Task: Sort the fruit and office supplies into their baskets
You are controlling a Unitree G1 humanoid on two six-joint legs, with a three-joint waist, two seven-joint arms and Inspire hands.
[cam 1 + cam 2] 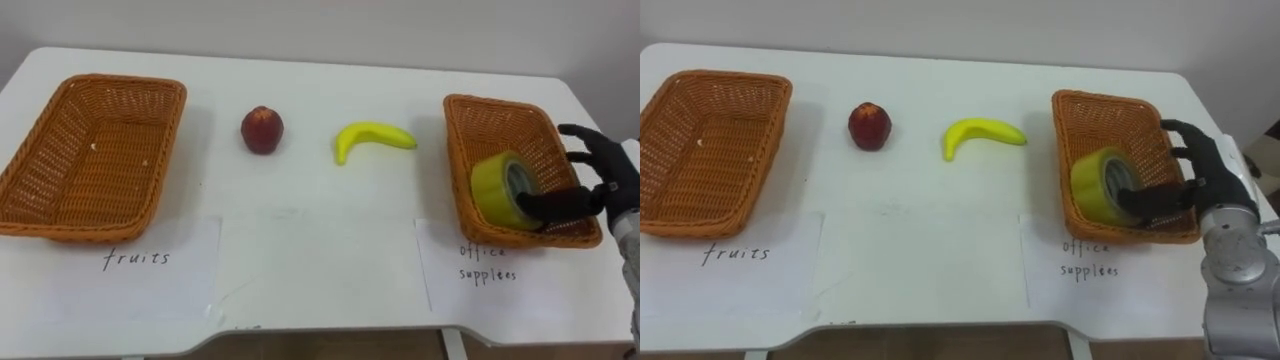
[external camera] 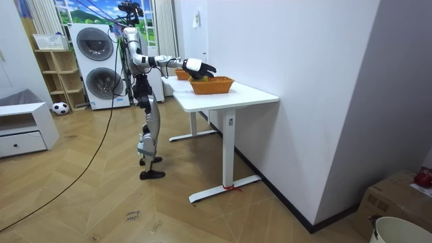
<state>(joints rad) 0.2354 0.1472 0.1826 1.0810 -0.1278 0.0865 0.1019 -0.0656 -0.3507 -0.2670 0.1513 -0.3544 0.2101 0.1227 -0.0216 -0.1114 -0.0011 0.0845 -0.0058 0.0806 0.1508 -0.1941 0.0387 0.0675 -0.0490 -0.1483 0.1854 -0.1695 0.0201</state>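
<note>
As we reach out from the edge of the white table (image 1: 320,210), our right hand (image 1: 603,188) hangs over the outer rim of the office-supplies basket (image 1: 495,101). Its fingers are spread wide and grip nothing. The thumb points at the yellow tape roll (image 1: 503,186), touching it or just beside it; we cannot tell which. The roll stands on edge inside that basket, tilted against the near wall, and we judge the one office item sorted. A paper label (image 1: 485,265) lies before this basket to mark it for supplies. A matching sheet (image 1: 140,258) marks the fruits basket (image 1: 125,82) at our far left, which looks empty. Between the two baskets the red apple (image 1: 262,129) and the banana (image 1: 372,137) lie apart on the bare tabletop, so we reckon the fruit is yet to be sorted.
</note>
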